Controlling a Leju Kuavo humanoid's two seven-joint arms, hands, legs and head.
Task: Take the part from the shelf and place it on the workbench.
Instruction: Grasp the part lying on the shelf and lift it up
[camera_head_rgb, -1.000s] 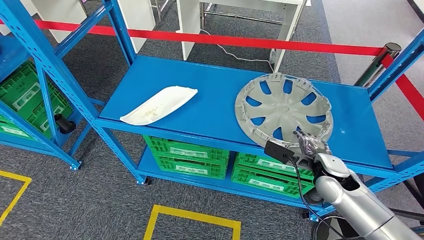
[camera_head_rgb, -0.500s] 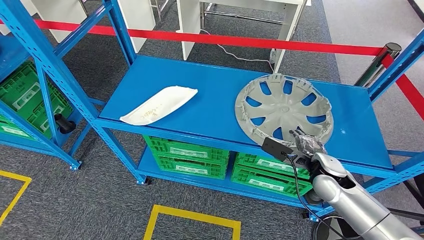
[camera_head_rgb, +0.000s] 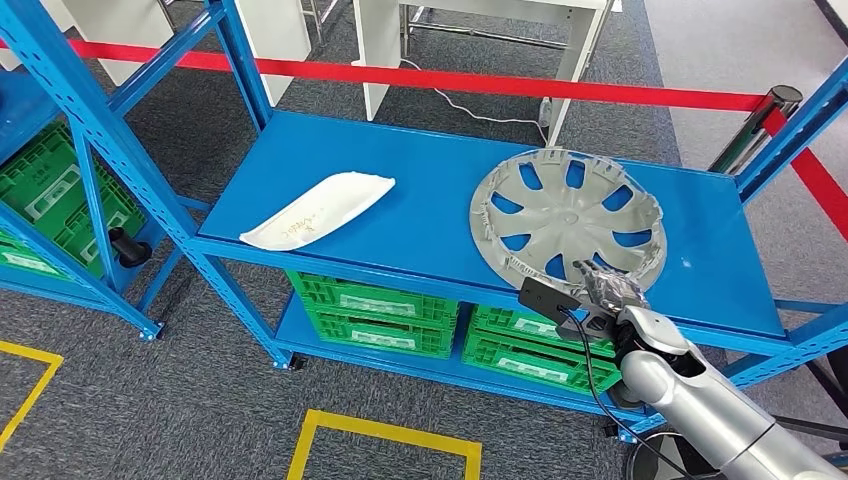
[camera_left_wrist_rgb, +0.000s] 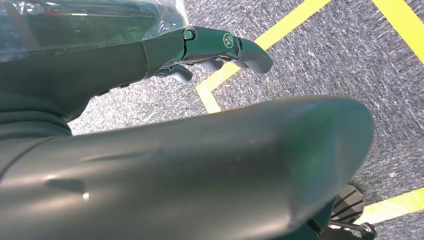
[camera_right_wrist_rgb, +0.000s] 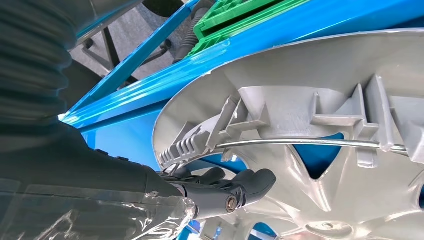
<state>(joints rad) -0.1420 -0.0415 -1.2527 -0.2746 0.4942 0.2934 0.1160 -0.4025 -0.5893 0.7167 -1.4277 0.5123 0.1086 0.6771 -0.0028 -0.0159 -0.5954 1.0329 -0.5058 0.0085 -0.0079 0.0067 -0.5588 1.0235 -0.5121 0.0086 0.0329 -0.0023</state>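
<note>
The right hand's dark fingers (camera_right_wrist_rgb: 235, 187) lie against the round grey plastic wheel cover (camera_head_rgb: 567, 215); bare blue metal shelf (camera_head_rgb: 420, 215) stretches beyond them to a flat white tray (camera_head_rgb: 318, 210).

The blue shelf (camera_head_rgb: 420, 215) bears a grey wheel cover (camera_head_rgb: 567, 216) and, well apart, a white tray (camera_head_rgb: 318, 210).

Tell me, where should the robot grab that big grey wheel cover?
Probably the near rim of the wheel cover, from the shelf's front edge. It lies flat, inside up, its rim at that edge, where the right hand already reaches. The raised rim with clips gives fingers something to hook.
</note>
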